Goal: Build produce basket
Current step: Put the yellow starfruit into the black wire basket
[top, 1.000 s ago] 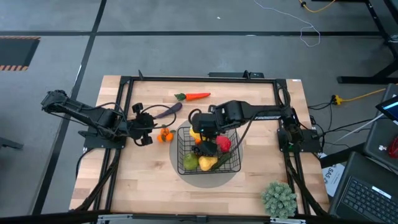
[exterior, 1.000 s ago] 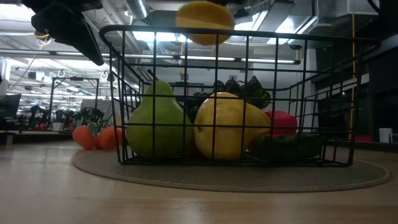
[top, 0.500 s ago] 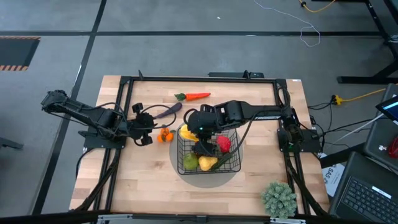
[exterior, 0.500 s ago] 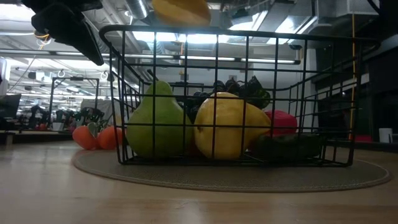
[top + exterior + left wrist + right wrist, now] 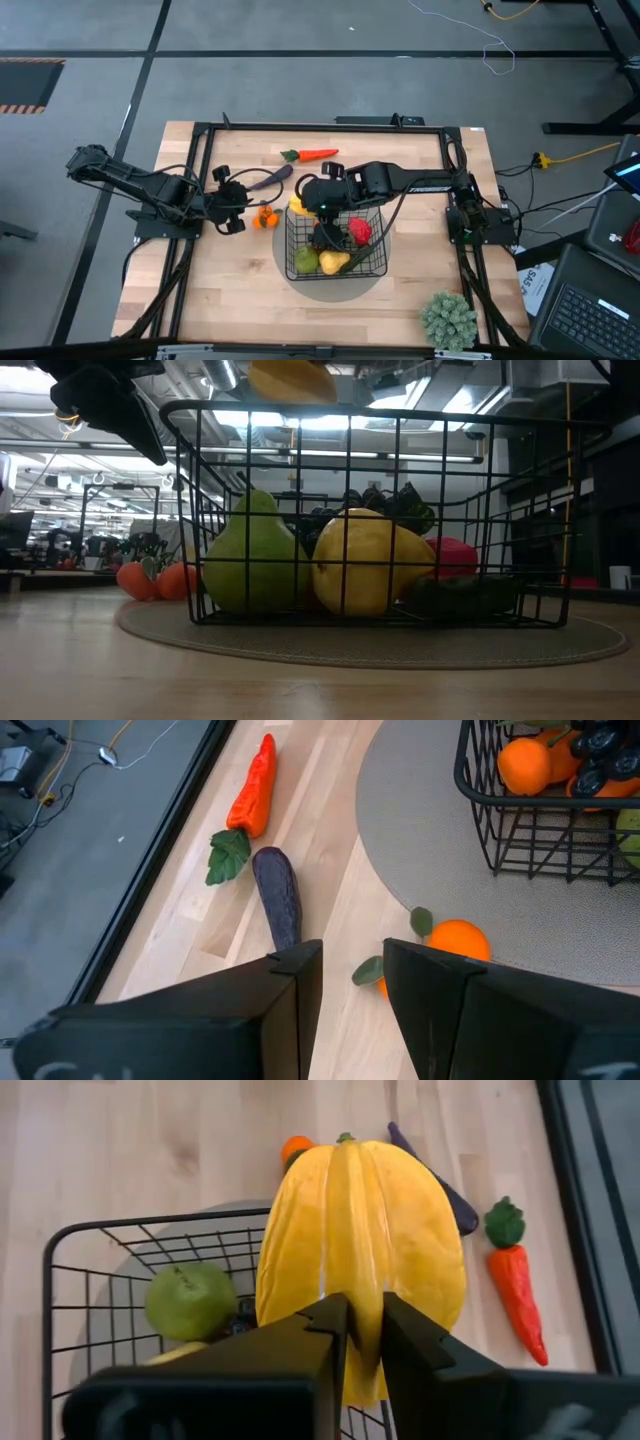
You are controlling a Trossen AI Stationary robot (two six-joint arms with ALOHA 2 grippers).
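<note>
My right gripper [image 5: 310,200] is shut on a yellow ridged fruit [image 5: 360,1220], held above the far left corner of the black wire basket [image 5: 384,240]. The fruit also shows over the basket's rim in the low view [image 5: 290,378]. The basket holds a green pear [image 5: 250,555], a yellow fruit [image 5: 370,560], a red pepper [image 5: 360,231], grapes and a cucumber. My left gripper [image 5: 353,970] is open and empty, just left of three tangerines [image 5: 265,216] that lie at the mat's edge. A purple eggplant [image 5: 278,898] and an orange carrot [image 5: 255,788] lie on the table beyond. My right gripper pinches one raised ridge of the yellow fruit [image 5: 366,1285] between its two fingers, near the fruit's end. The fingers lie along the ridge. The fruit is lifted clear, above the basket's rim.
The basket stands on a grey round mat [image 5: 375,282] at the table's middle. A bushy pale-green plant [image 5: 448,320] stands at the near right corner. Black frame rails [image 5: 300,127] run along the table's edges.
My right gripper has carried the yellow fruit up and toward the table's left, from over the basket's inside to over its far left corner. It has stayed shut on the fruit.
</note>
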